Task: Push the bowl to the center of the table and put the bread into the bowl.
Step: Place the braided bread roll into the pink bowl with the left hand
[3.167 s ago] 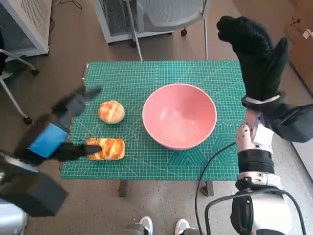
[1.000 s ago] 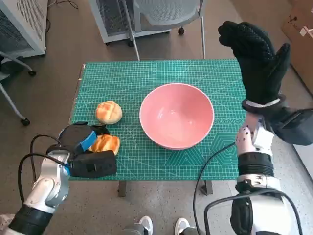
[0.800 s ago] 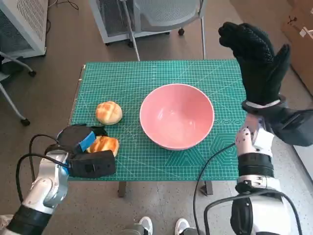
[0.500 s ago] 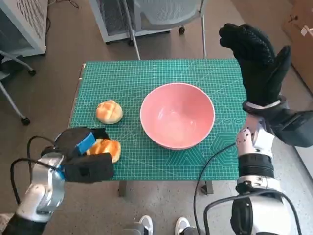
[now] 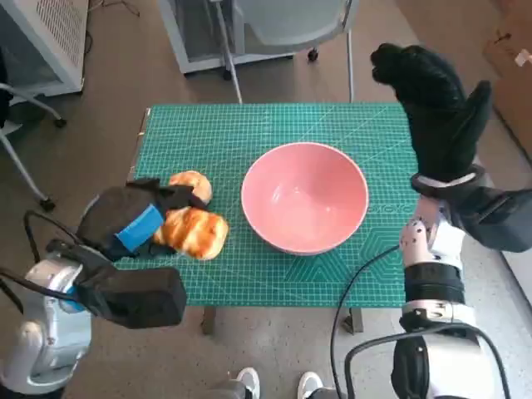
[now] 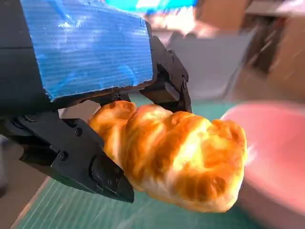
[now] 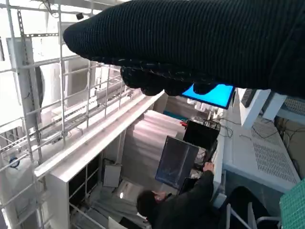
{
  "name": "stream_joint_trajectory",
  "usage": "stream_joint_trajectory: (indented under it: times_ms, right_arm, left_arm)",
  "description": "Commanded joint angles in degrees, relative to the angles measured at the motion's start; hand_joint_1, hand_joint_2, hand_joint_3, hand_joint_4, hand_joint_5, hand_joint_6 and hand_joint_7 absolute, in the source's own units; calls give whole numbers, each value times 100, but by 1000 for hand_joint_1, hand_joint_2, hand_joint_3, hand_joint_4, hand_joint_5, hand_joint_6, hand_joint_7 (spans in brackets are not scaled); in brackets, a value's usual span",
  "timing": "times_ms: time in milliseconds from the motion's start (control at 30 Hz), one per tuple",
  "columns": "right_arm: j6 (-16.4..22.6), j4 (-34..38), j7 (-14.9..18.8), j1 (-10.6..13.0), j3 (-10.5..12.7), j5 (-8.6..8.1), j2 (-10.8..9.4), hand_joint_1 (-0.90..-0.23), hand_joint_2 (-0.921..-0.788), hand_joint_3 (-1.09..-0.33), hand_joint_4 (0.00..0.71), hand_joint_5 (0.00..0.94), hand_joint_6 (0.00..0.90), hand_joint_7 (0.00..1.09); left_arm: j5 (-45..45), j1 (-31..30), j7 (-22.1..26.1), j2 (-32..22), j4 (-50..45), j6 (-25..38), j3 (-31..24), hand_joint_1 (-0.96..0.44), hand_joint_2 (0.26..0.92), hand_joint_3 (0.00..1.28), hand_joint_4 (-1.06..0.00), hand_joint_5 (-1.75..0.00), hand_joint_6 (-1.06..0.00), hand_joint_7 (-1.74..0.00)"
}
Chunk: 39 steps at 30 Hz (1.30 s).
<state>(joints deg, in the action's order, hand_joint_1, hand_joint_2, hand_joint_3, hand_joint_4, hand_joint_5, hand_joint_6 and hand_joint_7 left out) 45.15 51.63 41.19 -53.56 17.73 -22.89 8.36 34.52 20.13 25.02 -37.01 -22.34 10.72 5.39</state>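
1. While the left hand (image 5: 133,220) hangs over the near left part of the green cutting mat (image 5: 274,133), it grips the long glazed bread (image 5: 193,233) between its black fingers (image 6: 100,174); the left wrist view shows the loaf (image 6: 176,157) clamped from both sides and lifted clear of the mat.
2. Blue tape (image 6: 88,45) covers the back of this hand; it carries no legible print, only fine ribbing.
3. Just beyond the left hand, partly hidden behind its fingers, a round bun (image 5: 193,183) sits on the mat.
4. Beside the held bread, on the side toward the right hand, stands the pink bowl (image 5: 304,197), upright near the middle of the table, with nothing inside it; the loaf is outside the bowl, close to its rim but apart from it.
5. White grid lines and diagonal rulings cross the mat; any figures along them are too small to read.
6. Past the bowl, the right hand (image 5: 436,104) in its black knitted glove is raised above the table's right edge, fingers up and spread, holding nothing.
7. Farthest off, the right wrist view shows the glove (image 7: 200,43) along the top, and beyond it a person (image 7: 181,200) seated at dark monitors (image 7: 176,162), with a bright blue screen (image 7: 214,95) whose contents cannot be read.
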Motion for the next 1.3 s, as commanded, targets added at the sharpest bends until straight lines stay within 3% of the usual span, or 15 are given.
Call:
stream_joint_trajectory:
  times_ms: [33, 533, 1033, 1133, 1167, 1200, 1267, 1300]
  right_arm:
    - [-47, -61, -47, 139, -41, -15, -93, -629, -921, -734, 318, 1, 444, 4]
    - [-155, -465, -291, 350, -151, 98, -56, -641, -921, -735, 317, 0, 443, 2]
    - [-112, -721, -527, 574, -197, 145, 73, -628, -921, -739, 311, 1, 456, 8]
    - [-118, -770, -555, 606, -202, 142, 95, -625, -921, -741, 313, 2, 459, 9]
    - [-120, -783, -566, 613, -206, 145, 99, -623, -921, -741, 313, 2, 459, 9]
    - [-121, -797, -575, 623, -207, 147, 107, -623, -921, -742, 313, 2, 459, 9]
    - [-128, -819, -590, 637, -208, 147, 123, -620, -921, -743, 314, 2, 460, 9]
    - [-132, -828, -595, 642, -208, 146, 129, -620, -921, -744, 314, 2, 460, 8]
  left_arm:
    - [69, 847, -355, 360, 552, -386, 318, 4, 870, 5, -902, -889, -778, -1043]
    - [232, 2827, -495, 1581, 2867, -618, 1384, 2, 918, 12, -779, -1130, -680, -1045]
    - [195, 3546, -813, 2253, 4850, -1047, 1845, 1, 920, 67, -698, -1165, -616, -1170]
    - [144, 3572, -643, 2256, 5099, -1049, 1894, 1, 921, 101, -687, -1209, -556, -1193]
    - [137, 3564, -575, 2234, 5127, -1046, 1912, 4, 892, 95, -559, -958, -467, -981]
    - [145, 3553, -478, 2200, 5169, -1030, 1944, 5, 884, 90, -531, -833, -451, -875]
    - [145, 3593, -308, 2162, 5316, -1014, 1995, -29, 829, 55, -290, -371, -299, -534]
    - [142, 3626, -233, 2152, 5396, -1010, 2014, -52, 814, 45, -232, -297, -255, -472]
